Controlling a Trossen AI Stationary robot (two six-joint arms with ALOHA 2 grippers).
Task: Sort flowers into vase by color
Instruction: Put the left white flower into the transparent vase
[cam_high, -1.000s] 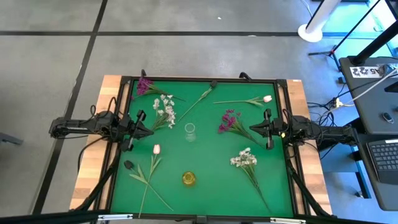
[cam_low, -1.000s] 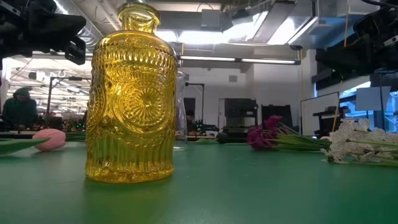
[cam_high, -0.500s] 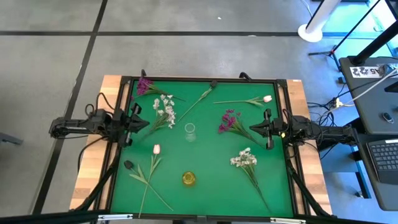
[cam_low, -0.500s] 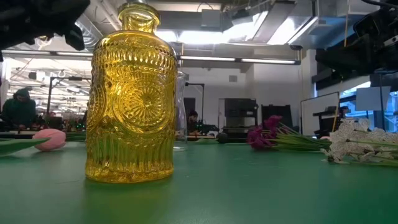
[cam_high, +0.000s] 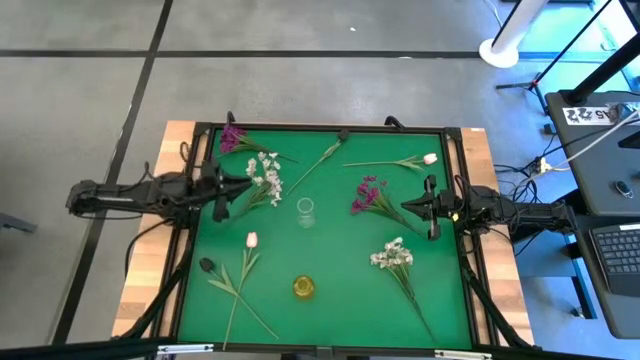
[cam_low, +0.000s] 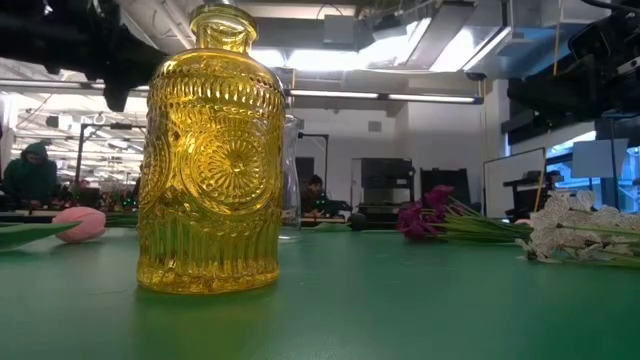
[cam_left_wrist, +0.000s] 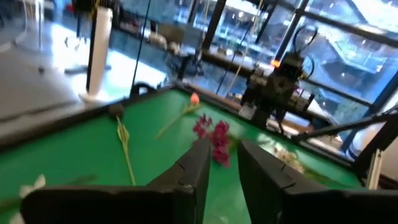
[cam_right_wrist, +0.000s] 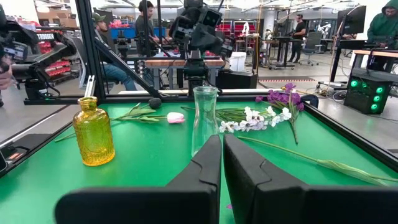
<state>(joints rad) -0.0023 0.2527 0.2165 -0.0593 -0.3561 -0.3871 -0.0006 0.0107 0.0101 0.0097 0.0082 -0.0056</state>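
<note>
Flowers lie flat on the green table (cam_high: 330, 310): a white spray (cam_high: 265, 180) and a magenta cluster (cam_high: 232, 137) at the far left, a pink tulip bud (cam_high: 251, 240), a magenta cluster (cam_high: 368, 193), a white spray (cam_high: 392, 256) and a pale tulip (cam_high: 428, 158). A yellow glass vase (cam_high: 304, 287) and a clear vase (cam_high: 306, 210) stand upright mid-table. My left gripper (cam_high: 247, 187) hovers open beside the left white spray, touching nothing. My right gripper (cam_high: 405, 203) is shut, level at the right edge, near the magenta cluster.
A long green stem (cam_high: 325, 155) lies at the far middle, and a dark-budded stem (cam_high: 215, 272) at the near left. A black frame (cam_high: 320, 128) rims the table. People and workbenches (cam_right_wrist: 149, 25) show in the room beyond.
My left gripper has swung toward the table's far edge, nearer the left white spray, and its wrist has rolled. The flowers and vases have stayed where they were.
</note>
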